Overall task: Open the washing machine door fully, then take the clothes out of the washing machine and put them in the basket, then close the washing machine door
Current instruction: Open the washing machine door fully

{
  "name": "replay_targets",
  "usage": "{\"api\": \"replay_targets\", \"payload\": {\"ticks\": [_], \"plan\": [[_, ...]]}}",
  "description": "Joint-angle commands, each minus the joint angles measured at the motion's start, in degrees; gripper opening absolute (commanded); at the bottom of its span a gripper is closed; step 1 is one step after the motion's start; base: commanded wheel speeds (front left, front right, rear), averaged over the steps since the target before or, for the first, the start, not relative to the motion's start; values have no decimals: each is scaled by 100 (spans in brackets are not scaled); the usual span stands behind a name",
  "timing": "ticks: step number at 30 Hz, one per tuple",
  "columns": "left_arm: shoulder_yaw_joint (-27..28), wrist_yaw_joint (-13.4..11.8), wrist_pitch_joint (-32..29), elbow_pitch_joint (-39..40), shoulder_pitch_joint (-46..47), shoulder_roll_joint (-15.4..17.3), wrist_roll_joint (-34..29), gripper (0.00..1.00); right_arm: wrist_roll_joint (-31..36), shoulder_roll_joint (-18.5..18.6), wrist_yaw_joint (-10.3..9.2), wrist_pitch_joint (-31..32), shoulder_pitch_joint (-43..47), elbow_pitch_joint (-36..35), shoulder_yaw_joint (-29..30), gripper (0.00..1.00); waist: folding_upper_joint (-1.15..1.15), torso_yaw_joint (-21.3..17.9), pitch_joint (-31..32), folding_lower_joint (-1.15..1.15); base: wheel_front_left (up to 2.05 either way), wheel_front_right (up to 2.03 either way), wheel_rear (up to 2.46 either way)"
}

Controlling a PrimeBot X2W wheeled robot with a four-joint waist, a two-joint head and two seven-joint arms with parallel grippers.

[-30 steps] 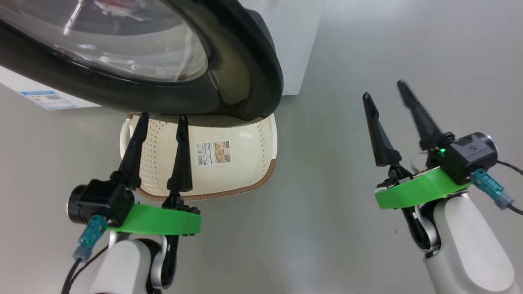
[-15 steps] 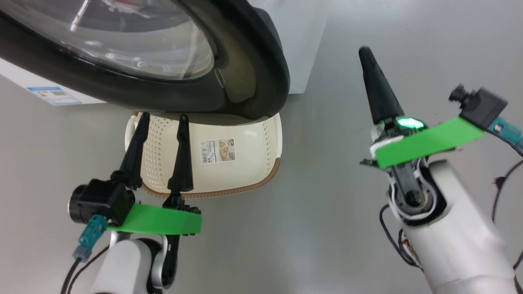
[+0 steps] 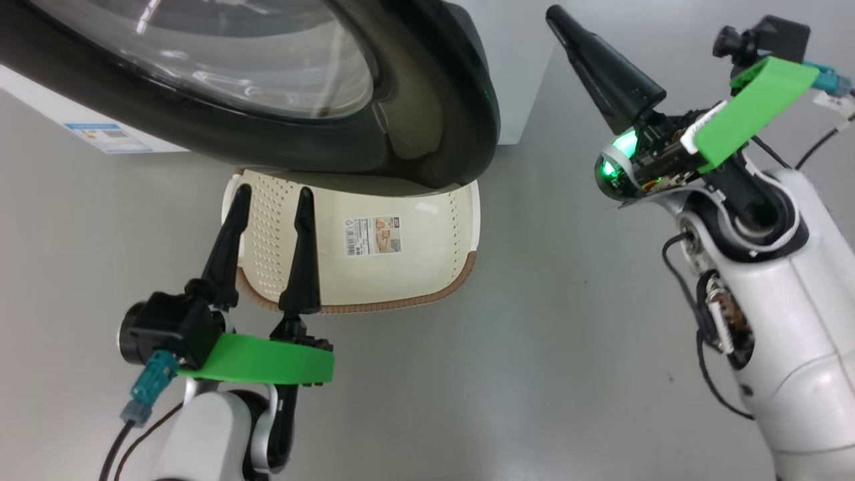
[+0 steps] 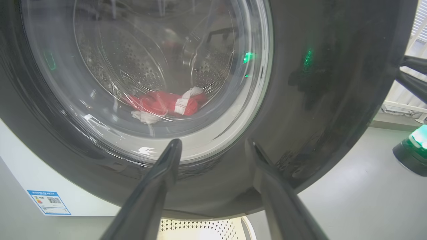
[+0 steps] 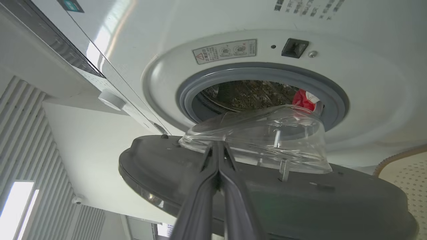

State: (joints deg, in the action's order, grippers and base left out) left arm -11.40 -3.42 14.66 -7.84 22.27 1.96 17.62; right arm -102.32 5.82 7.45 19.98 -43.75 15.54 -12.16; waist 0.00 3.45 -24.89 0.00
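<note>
basket [image 3: 374,307] far half hid under door [image 3: 427,100]; door cut off top/L; clothes [image 5: 302,98] mostly behind glass bowl [image 5: 267,133]

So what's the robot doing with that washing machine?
It is set to empty the washing machine. The washing machine door is swung open, and the red clothes lie in the drum, not yet taken out. The basket sits on the floor under the door and looks empty. The left tool hovers open above the basket. The right tool is shut, raised beside the door's edge, holding nothing.
</note>
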Motion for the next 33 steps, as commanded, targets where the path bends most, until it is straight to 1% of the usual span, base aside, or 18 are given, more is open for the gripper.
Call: {"api": "replay_targets", "payload": {"ticks": [1,4,9,13,16,23,27,33], "plan": [[137,46,34,119,32,92,14,100,-160,3,3,229,-148,-7,-75,0,0,35,-21,0,0,0,0],[120,50,34,81,31,92,26,100,-490,138,3,763,-454,458,-138,0,0,84,-33,0,0,0,0],[85,53,34,34,45,92,52,100,-1100,250,3,1612,-947,1226,-352,0,0,150,-32,0,0,0,0],[70,48,34,30,69,92,52,100,-1445,285,3,2060,-1281,1664,-512,0,0,205,-36,0,0,0,0],[38,37,34,35,83,92,50,100,-1491,293,3,2178,-1463,1881,-637,0,0,241,-43,0,0,0,0],[1,41,34,13,77,92,121,100,-1444,215,3,2221,-1713,2304,-832,0,0,318,-64,0,0,0,0],[-21,35,34,4,93,92,120,100,-1424,167,3,2312,-1800,2420,-915,0,0,354,-93,0,0,0,0],[-20,28,34,-16,107,92,112,100,-1428,116,3,2422,-1747,2399,-925,0,0,382,-86,0,0,0,0]]}}
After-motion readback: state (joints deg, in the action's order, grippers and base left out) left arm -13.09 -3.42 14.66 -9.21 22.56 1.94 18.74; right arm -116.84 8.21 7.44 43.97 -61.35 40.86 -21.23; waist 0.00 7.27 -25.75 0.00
